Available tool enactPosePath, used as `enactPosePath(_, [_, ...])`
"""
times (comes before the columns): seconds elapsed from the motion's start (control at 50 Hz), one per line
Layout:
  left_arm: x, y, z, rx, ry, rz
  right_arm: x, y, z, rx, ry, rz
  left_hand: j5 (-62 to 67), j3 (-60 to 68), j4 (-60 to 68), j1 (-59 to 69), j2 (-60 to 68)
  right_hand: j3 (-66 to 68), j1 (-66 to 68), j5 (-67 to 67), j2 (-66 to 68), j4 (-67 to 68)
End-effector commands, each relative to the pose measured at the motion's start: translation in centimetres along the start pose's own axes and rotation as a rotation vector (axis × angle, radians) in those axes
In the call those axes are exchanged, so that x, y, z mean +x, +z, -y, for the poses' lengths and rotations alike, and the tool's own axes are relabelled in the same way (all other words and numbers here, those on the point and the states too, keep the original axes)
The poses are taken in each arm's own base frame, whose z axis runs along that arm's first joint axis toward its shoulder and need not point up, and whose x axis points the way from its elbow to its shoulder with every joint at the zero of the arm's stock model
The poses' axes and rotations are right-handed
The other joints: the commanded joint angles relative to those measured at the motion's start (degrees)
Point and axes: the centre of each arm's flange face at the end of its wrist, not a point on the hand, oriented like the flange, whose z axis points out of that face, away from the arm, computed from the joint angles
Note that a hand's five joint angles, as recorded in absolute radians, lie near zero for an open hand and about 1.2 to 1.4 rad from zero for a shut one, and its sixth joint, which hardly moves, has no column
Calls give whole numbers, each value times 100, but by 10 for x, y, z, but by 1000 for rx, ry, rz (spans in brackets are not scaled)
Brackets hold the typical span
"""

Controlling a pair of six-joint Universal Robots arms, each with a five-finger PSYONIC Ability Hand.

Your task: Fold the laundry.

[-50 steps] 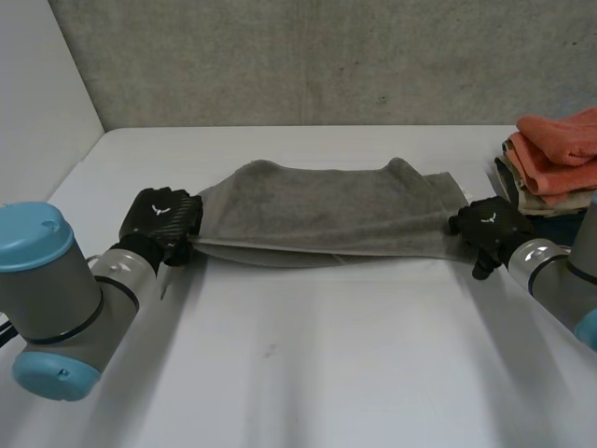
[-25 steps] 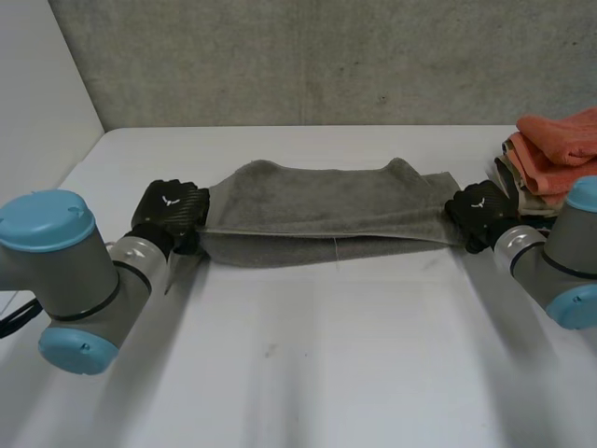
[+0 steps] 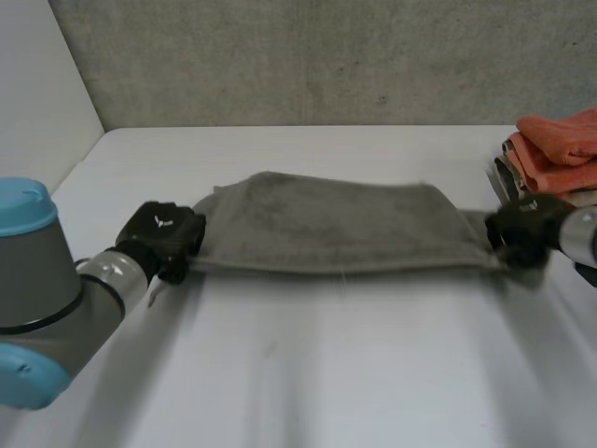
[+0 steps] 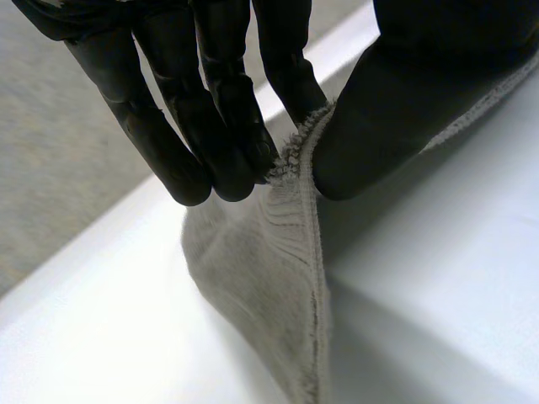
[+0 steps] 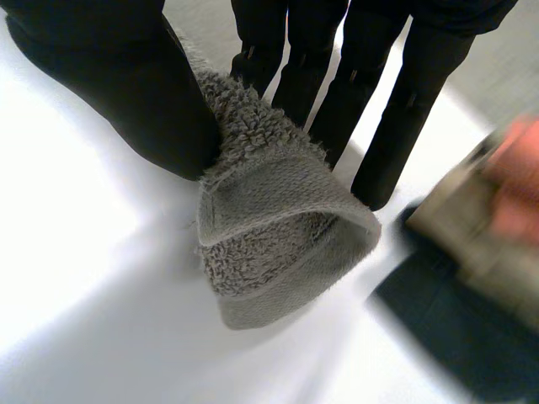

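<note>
My left hand (image 3: 166,238) pinches one short end of the grey terry towel (image 3: 326,224) between thumb and fingers; my right hand (image 3: 522,233) pinches the other. The towel stretches low over the white table (image 3: 308,373), its long axis running straight from hand to hand, crosswise before me.

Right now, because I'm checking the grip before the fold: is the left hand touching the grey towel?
Touching. The left wrist view shows the left hand pinching the towel at its edge, between thumb and fingers.
</note>
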Motion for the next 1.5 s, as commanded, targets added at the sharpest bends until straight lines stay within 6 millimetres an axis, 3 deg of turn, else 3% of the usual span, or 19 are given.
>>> enactPosePath(0.02, [7,-21,-11,-149,103,-118,-1,-39,-14,-262,-93,161,1225,1161,1130,1362,1128,1215,1730,1309,1261,1156])
enactPosePath(0.1, [6,-17,-19,-224,173,-144,1,-34,-14,-264,-76,142,1225,1161,1130,1362,1128,1215,1730,1309,1261,1156])
enactPosePath(0.16, [1,0,-17,-215,217,-116,4,-23,-6,-204,-74,115,1225,1161,1130,1362,1128,1215,1730,1309,1261,1156])
enactPosePath(0.24, [-15,38,6,-90,260,-22,5,-3,27,-36,-97,28,1225,1161,1130,1362,1128,1215,1730,1309,1261,1156])
enactPosePath(0.26, [-21,48,16,-44,267,9,8,0,37,14,-102,-9,1225,1161,1130,1362,1128,1215,1730,1309,1261,1156])
enactPosePath(0.28, [-37,65,41,67,279,92,19,4,59,121,-96,-99,1225,1161,1130,1362,1128,1215,1730,1309,1261,1156])
enactPosePath(0.34, [-65,81,87,262,284,225,43,-1,99,312,-73,-272,1225,1161,1130,1362,1128,1215,1730,1309,1261,1156])
enactPosePath(0.36, [-84,83,120,398,270,311,60,-9,124,454,-45,-388,1225,1161,1130,1362,1128,1215,1730,1309,1261,1156])
enactPosePath(0.42, [-114,73,178,667,202,441,83,-33,165,728,16,-559,1225,1161,1130,1362,1128,1215,1730,1309,1261,1156])
enactPosePath(0.48, [-129,54,217,873,122,496,92,-55,188,925,48,-629,1225,1161,1130,1362,1128,1215,1730,1309,1261,1156])
enactPosePath(0.54, [-130,49,225,934,83,487,90,-71,205,1103,49,-660,1225,1161,1130,1362,1128,1215,1730,1309,1261,1156])
enactPosePath(0.62, [-126,52,212,888,75,466,80,-67,201,1111,35,-633,1225,1161,1130,1362,1128,1215,1730,1309,1261,1156])
enactPosePath(0.68, [-123,59,187,798,76,459,71,-54,192,1059,43,-586,1225,1161,1130,1362,1128,1215,1730,1309,1261,1156])
enactPosePath(0.82, [-106,72,102,537,53,407,43,-12,148,832,83,-445,1225,1161,1130,1362,1128,1215,1730,1309,1261,1156])
enactPosePath(1.0, [-49,86,-29,220,11,185,-21,46,39,436,97,-214,1225,1161,1130,1362,1128,1215,1730,1309,1261,1156])
enactPosePath(1.08, [-36,95,-67,160,28,123,-36,58,3,324,79,-174,1225,1161,1130,1362,1128,1215,1730,1309,1261,1156])
enactPosePath(1.24, [-50,101,-91,99,112,150,-23,56,-15,265,105,-198,1225,1161,1130,1362,1128,1215,1730,1309,1261,1156])
enactPosePath(1.34, [-57,103,-92,100,108,174,-14,48,-14,265,151,-215,-1596,-1660,-1691,-1459,-1693,1215,1730,1309,1261,1156])
enactPosePath(1.5, [-68,103,-92,95,71,220,-15,43,-18,256,171,-216,-2020,-2084,-2115,-1883,-2117,1215,1730,1309,1261,1156])
